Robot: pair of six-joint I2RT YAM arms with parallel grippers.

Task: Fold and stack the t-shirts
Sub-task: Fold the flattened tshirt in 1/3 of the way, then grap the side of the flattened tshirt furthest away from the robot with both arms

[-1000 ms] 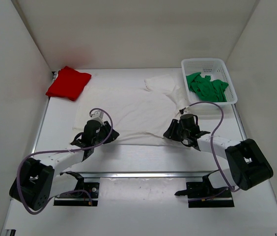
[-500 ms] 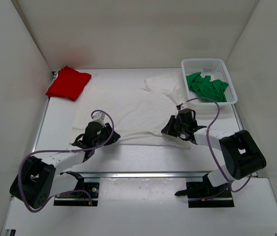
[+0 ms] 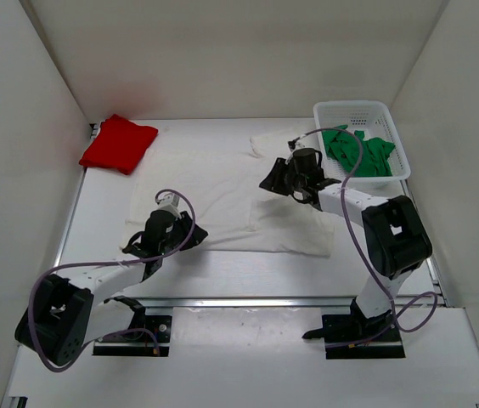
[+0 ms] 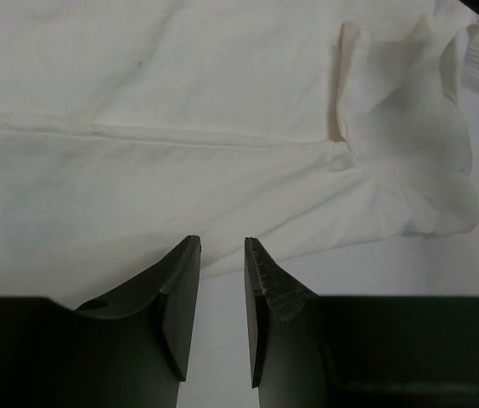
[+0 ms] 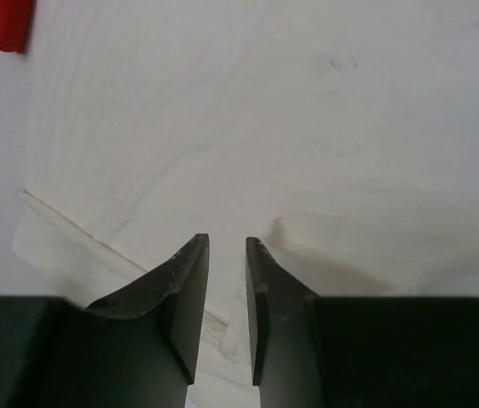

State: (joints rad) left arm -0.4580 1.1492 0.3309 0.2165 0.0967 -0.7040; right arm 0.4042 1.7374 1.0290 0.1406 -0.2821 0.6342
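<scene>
Right gripper (image 3: 272,181) has swung farther, hovering above off-white shirt (image 3: 214,204).

Three plain, unpatterned shirts are seen: the red shirt (image 3: 119,143), the off-white shirt (image 3: 214,197), tinged cream along one edge, and the green shirt (image 3: 358,150). The basket (image 3: 354,110) is coloured white and patterned with a mesh of small holes. The table (image 3: 248,276) is white, and the arms (image 3: 397,242) are finished in black and white, with pale purple cables (image 3: 87,266).

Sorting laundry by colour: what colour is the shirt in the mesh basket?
Green. The t-shirt shows best in the top external view.
</scene>
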